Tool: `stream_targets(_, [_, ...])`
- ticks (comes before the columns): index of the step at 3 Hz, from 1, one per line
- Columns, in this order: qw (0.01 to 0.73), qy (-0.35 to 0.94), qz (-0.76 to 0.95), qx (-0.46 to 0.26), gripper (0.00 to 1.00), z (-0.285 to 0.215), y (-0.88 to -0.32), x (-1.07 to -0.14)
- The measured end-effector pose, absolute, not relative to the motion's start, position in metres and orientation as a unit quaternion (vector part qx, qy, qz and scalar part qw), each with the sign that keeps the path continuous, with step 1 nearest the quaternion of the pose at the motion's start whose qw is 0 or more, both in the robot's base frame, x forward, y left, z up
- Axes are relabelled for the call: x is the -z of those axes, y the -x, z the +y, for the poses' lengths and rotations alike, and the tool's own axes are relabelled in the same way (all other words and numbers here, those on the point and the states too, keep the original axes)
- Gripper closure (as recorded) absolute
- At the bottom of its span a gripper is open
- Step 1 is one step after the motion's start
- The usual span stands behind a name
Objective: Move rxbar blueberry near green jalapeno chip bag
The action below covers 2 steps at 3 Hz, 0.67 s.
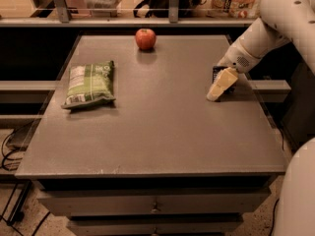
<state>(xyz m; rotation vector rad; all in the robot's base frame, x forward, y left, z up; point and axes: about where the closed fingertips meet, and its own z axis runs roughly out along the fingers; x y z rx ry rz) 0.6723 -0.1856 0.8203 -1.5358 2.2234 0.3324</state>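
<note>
The rxbar blueberry (217,72) is a small dark bar with white print near the table's right edge, mostly hidden behind my gripper. My gripper (219,86) is cream-coloured, points down to the left and sits right over the bar, its tip at the table surface. The green jalapeno chip bag (90,82) lies flat on the left side of the table, far from the bar and the gripper.
A red apple (145,38) stands at the back middle of the grey table (162,132). A railing and shelves with goods run behind the table. My white arm (275,18) reaches in from the upper right. Drawers sit below the front edge.
</note>
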Motion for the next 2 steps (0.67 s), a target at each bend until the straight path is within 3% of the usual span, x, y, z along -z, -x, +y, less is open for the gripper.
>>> stream_targets(2, [0.206, 0.552, 0.8, -0.113, 0.64, -0.1867, -0.6726, -0.8278])
